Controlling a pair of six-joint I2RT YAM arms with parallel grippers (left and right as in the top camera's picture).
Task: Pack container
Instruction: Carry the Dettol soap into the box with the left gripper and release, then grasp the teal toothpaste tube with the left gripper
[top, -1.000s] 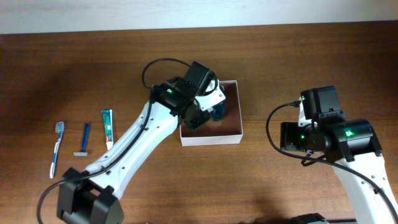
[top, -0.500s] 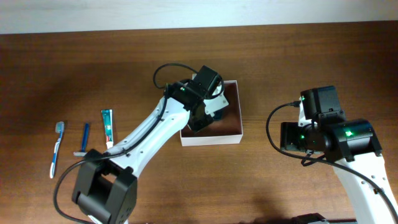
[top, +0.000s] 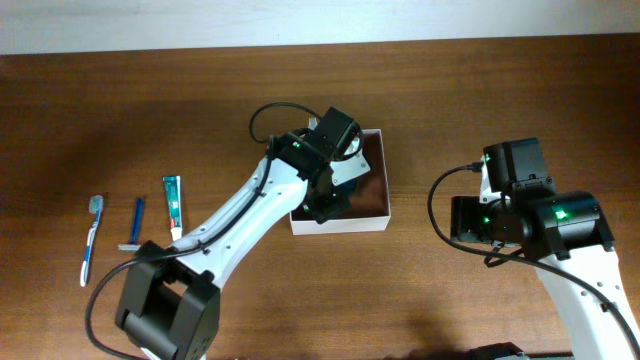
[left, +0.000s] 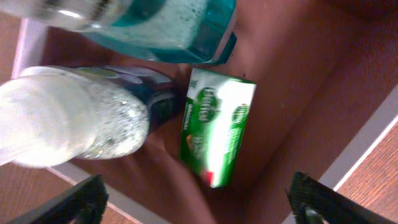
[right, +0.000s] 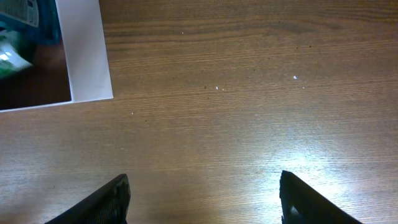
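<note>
Square shallow white-walled container (top: 340, 222) with a brownish-pink floor sits mid wooden table (top: 450, 100), with the left arm reaching over it. Left pincer (left: 199, 204) hangs over the container's inside, fingers wide apart, gripping nothing. Inside the container: teal plastic bottle (left: 174, 31) of foamy liquid, clear bubbly bottle (left: 68, 118) beside it, small green-and-white carton (left: 217, 134) flat on the floor just beside them. Out on the table, well left of the container: blue-and-white toothbrush (top: 92, 240), blue razor (top: 135, 225), teal toothpaste tube (top: 173, 205), lined up side by side, untouched. Right pincer (right: 202, 199) hovers over bare wood to the right of the container, fingers apart, empty. Looks about half packed: three items in, three left to fetch. All three lie on the left arm's side, so that arm likely does the rest.
</note>
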